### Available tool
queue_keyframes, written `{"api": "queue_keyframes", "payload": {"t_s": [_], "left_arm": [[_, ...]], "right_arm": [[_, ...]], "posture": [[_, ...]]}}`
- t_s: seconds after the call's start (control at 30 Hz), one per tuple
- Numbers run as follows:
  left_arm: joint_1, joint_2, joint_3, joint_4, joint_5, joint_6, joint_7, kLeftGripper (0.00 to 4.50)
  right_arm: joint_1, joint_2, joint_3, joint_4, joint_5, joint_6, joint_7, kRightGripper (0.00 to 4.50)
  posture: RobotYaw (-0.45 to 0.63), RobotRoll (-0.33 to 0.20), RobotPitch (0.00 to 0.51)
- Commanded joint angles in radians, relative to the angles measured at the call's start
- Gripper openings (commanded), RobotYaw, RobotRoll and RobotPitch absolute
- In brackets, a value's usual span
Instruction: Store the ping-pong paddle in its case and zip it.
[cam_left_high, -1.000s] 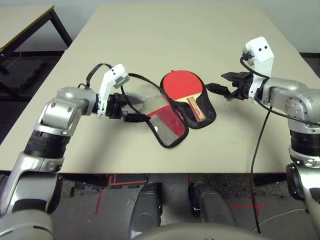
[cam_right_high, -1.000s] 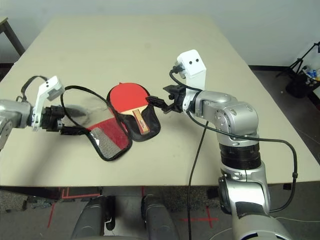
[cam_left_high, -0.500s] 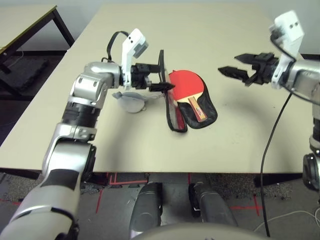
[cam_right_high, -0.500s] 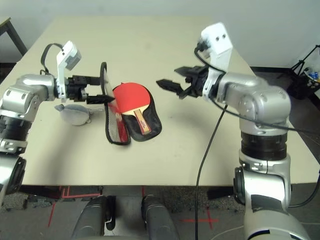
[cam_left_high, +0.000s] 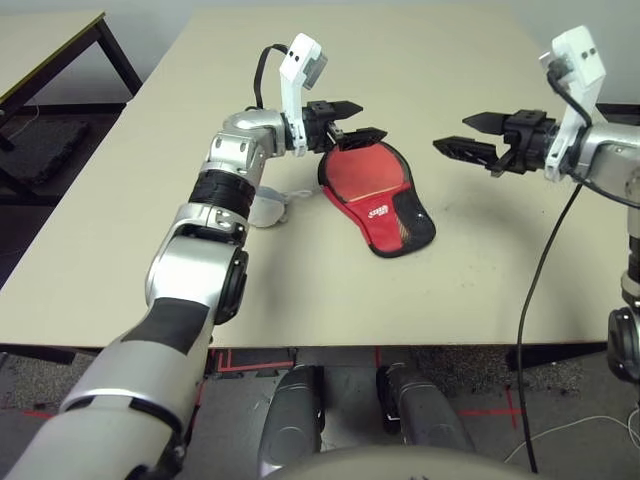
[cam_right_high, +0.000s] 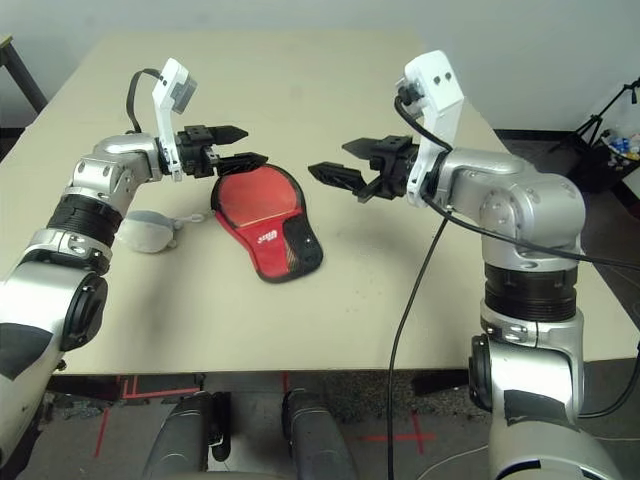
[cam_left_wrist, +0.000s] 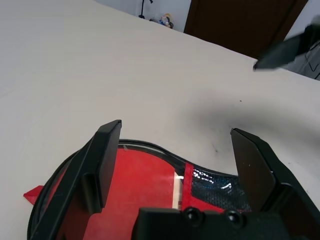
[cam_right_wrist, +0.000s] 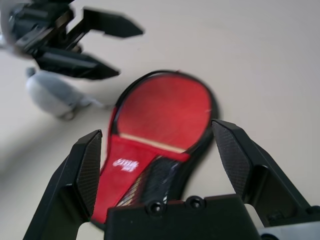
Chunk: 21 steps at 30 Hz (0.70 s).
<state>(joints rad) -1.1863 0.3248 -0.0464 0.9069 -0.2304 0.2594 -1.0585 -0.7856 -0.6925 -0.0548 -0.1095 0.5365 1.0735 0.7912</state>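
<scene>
The case (cam_left_high: 375, 192) is seen lying flat at the centre of the table (cam_left_high: 420, 80), its flap folded over the ping-pong paddle (cam_right_wrist: 162, 112). In the eye views red fabric and a white logo are shown; there and in the right wrist view the round red face is made out through the clear pocket. The left gripper (cam_left_high: 352, 119) is held above the case's upper edge, fingers apart and empty. The right gripper (cam_left_high: 462, 136) is held right of centre, fingers likewise spread. A grey pouch (cam_right_high: 145, 230) is seen at centre left.
</scene>
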Motion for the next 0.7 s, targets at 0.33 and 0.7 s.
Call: {"api": "queue_keyframes", "payload": {"t_s": [0.33, 0.7], "left_arm": [[0.266, 0.194, -0.052, -0.585, -0.065, 0.354, -0.156, 4.5], [0.422, 0.299, -0.045, -0.81, -0.177, 0.583, -0.149, 4.5]], "right_arm": [[0.042, 0.111, -0.016, 0.113, 0.033, 0.474, -0.138, 4.48], [0.048, 0.226, -0.09, 0.214, 0.045, 0.541, -0.257, 4.48]], "posture": [[-0.01, 0.0, 0.115], [0.01, 0.0, 0.121]]}}
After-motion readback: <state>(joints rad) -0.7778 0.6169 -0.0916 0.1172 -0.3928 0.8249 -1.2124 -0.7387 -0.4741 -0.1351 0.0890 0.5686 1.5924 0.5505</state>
